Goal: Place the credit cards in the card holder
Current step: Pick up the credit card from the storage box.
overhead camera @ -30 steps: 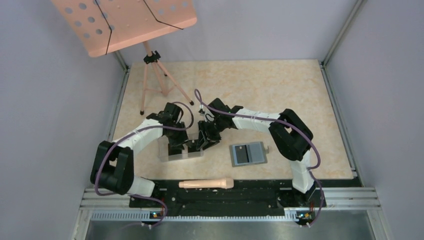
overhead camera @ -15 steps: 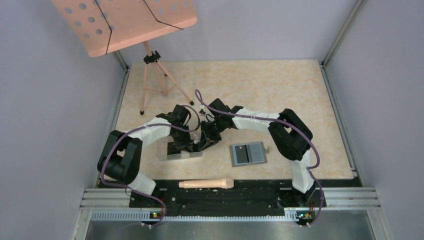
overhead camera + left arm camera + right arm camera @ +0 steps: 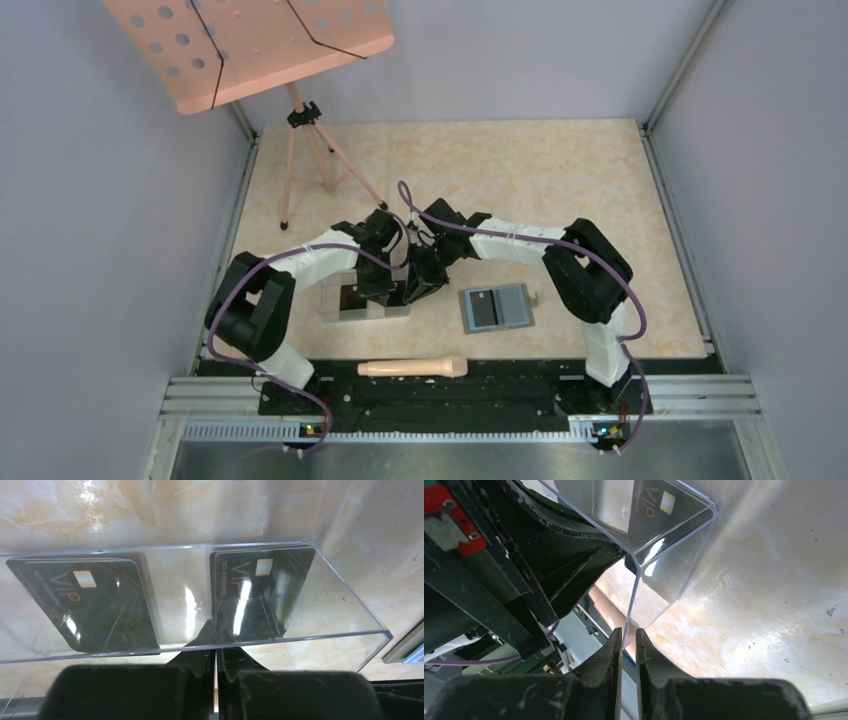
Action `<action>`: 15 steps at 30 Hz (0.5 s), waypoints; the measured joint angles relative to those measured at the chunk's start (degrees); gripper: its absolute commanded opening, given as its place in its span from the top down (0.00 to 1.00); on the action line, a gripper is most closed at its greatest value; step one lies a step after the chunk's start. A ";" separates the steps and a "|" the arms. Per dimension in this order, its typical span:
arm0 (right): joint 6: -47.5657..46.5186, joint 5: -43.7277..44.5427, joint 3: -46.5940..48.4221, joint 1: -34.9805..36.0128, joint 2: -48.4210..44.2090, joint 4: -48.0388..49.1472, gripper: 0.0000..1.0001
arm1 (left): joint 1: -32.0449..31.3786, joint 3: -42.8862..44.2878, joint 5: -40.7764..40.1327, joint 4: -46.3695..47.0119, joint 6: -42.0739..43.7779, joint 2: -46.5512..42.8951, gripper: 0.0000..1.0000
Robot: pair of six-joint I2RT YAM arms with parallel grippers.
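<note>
Cards point(image 3: 90, 605) lay inside the clear box point(image 3: 345, 615), with the wallet point(image 3: 497, 307) open beside it. Right gripper point(image 3: 628, 645) pinched the box's wall; left gripper point(image 3: 216, 655) was clenched tight at its near wall.

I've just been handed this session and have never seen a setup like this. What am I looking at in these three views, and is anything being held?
The machine is two small robot arms bolted at the near edge of a table. The wide view looks down from above and behind them, with the left arm on the left. The other two views come from a camera on each wrist, looking along that arm's own fingers.

On the table there is a clear plastic box with black credit cards inside. The gray card holder lies open to the right of it in the wide view. A pale wooden pin lies by the near edge, and a pink music stand is at the back left.

Both grippers are at the box. The left gripper is shut on its long wall. The right gripper pinches a wall near a corner. No card is held yet.
</note>
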 measured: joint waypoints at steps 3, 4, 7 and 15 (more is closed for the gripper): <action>0.04 0.13 -0.11 0.00 -0.15 -0.13 0.97 | -0.79 0.52 -0.74 -0.70 0.28 0.00 1.00; 0.11 0.20 -0.33 0.00 -0.26 -0.07 0.97 | -0.85 0.61 -0.79 -0.81 0.31 -0.02 1.00; 0.31 0.22 -0.37 0.00 -0.33 -0.09 0.97 | -1.07 0.72 -0.90 -0.96 0.31 -0.04 1.00; 0.28 0.24 -0.48 0.00 -0.39 0.04 0.97 | -1.46 1.95 -0.74 -3.04 0.26 -2.64 1.00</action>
